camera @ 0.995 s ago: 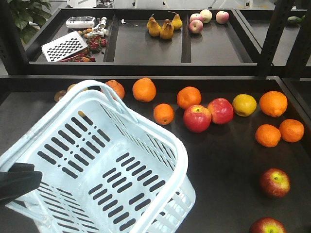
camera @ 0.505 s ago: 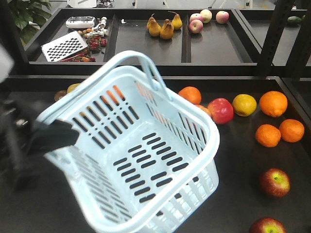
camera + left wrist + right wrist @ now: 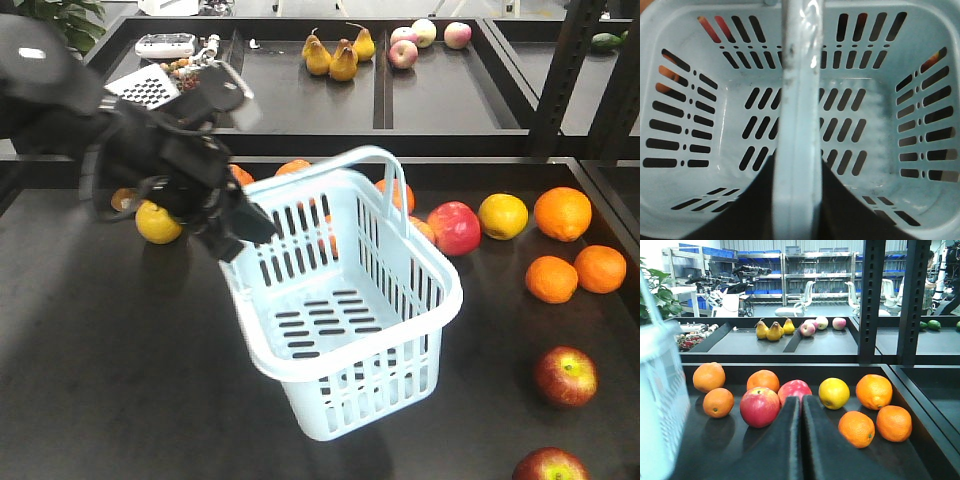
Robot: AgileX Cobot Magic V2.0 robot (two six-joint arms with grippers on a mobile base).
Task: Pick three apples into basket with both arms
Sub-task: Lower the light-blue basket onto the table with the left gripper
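The pale blue basket hangs tilted over the middle of the dark table, and it is empty inside. My left gripper is shut on its handle, which runs between the two black fingers. Two dark maroon apples lie at the front right: one and one at the bottom edge. A third is not in view. My right gripper is shut and empty, low over the table, and the basket's side is at its left.
Two brighter red apples, several oranges and a yellow fruit lie at the back of the table. Another yellow fruit lies behind my left arm. Pears, pale apples and a grater are on the rear shelf. Black uprights stand on the right.
My left arm has swung in from the lower left and carried the basket farther back, slightly down and to the right, toward the middle of the table. The fruit has not moved.
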